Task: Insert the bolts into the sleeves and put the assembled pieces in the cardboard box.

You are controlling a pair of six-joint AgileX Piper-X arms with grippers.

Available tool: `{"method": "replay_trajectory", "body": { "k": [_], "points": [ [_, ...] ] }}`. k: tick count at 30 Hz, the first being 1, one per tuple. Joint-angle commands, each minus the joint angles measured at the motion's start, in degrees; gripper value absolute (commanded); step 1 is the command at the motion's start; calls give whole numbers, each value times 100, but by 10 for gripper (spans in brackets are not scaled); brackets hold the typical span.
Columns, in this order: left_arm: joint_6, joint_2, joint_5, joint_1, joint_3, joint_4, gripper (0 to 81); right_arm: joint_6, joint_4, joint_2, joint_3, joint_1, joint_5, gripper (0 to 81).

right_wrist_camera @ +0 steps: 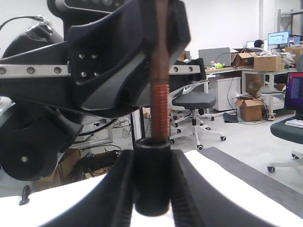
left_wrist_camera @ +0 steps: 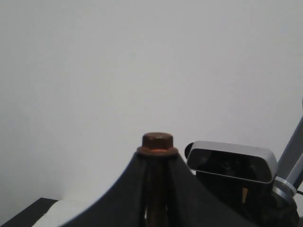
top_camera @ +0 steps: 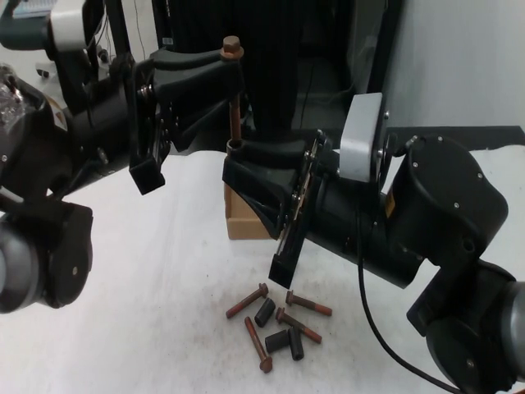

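My left gripper (left_wrist_camera: 157, 163) pinches a bolt (left_wrist_camera: 157, 142) upright, head just above my fingertips. My right gripper (right_wrist_camera: 151, 158) clamps a sleeve (right_wrist_camera: 151, 182) directly beneath, threaded tip at its mouth.

The bolt (top_camera: 235, 111) in the black left gripper (left_wrist_camera: 156, 189) is rusty reddish-brown with coppery threads, the sleeve (right_wrist_camera: 151, 163) in the black right gripper (right_wrist_camera: 151, 194) just under it is matt black, and below both grippers are a tan cardboard box (top_camera: 243, 222) and a white bench (top_camera: 148, 279).
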Motion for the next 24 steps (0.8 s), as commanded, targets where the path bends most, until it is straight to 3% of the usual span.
{"method": "replay_trajectory", "body": {
  "k": [1, 8, 18, 24],
  "points": [
    [25, -19, 20, -35, -26, -17, 4, 27, -77, -14, -65, 10, -10, 3],
    [-5, -19, 106, -35, -26, -18, 4, 27, -77, -14, -65, -4, 24, 3],
    [-5, -19, 106, -35, -26, -18, 4, 27, -114, -14, -65, -377, -2, 3],
    [23, -19, 106, -35, -26, 142, 4, 290, -303, -14, -205, -323, -323, 3]
  ]
}}
